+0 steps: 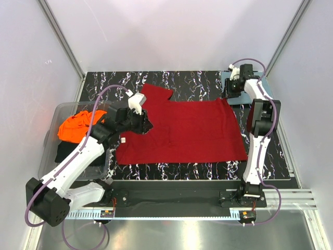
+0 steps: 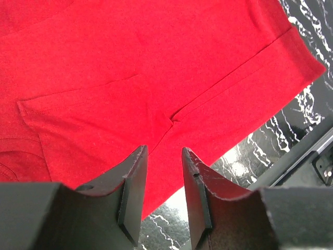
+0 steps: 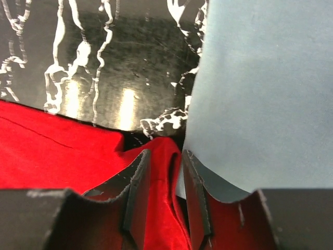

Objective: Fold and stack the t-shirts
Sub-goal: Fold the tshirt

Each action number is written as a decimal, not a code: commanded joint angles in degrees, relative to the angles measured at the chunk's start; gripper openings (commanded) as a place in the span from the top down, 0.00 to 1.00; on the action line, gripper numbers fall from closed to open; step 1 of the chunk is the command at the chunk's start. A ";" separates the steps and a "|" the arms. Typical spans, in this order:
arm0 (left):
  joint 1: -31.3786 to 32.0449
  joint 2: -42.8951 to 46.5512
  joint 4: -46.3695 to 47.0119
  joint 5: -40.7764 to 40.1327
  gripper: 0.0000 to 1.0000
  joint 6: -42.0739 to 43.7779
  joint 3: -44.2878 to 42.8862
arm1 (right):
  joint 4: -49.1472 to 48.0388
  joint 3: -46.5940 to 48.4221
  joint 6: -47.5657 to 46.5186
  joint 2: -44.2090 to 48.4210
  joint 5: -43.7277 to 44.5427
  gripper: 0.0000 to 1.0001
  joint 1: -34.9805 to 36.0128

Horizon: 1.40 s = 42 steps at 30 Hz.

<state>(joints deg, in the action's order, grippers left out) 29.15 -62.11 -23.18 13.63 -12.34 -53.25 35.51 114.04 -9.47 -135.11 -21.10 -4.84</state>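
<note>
Top view: a black table [image 1: 104,83] veined with white marbling fills the floor of a booth closed in by plain white walls [image 1: 171,31]. 2 metal posts [image 1: 62,41] slant along the wall joints at 11 and 1 o'clock. A pale rail [image 1: 182,213] carrying both arm bases runs along the 6 o'clock edge. The glossy surface reflects bright patches of light in the right wrist view.

The deep red t-shirt [image 1: 182,133] lies spread flat at the table's centre, one sleeve pointing to 11 o'clock. The dusty teal-blue t-shirt [image 1: 225,78] lies flat in the 2 o'clock corner, just beside the red cloth. The bright orange t-shirt [image 1: 75,127] lies crumpled in a clear bin [image 1: 60,109] at 9 o'clock, above a dark item [image 1: 65,151] that cannot be identified.

The left gripper [image 1: 146,125] sits at the red shirt's 9 o'clock edge. Its jaws stand slightly apart, released, with the cloth lying flat beyond them.

The right gripper [image 1: 229,90] sits at the red shirt's 1 o'clock corner. In the wrist view a raised fold of red cloth stands between its jaws, which are slightly apart, and the teal-blue cloth lies at 3 o'clock of the fingers.
</note>
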 commanded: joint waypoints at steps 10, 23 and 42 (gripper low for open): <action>-2.86 -1.09 4.90 4.74 0.63 -2.25 -0.71 | 2.46 5.58 -2.92 -2.88 6.77 0.74 1.76; -6.20 -2.49 5.60 6.68 0.64 -4.45 -0.45 | 1.67 5.14 0.86 1.95 8.72 1.00 3.00; -16.40 -24.19 -5.47 -5.01 0.60 -7.00 -24.41 | -6.06 -8.92 1.48 13.64 15.56 1.00 3.00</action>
<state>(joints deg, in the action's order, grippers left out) 14.00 -83.26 -28.69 11.94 -19.53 -70.43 32.73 106.26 -8.10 -126.41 -9.06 -2.24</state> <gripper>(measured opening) 0.399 0.012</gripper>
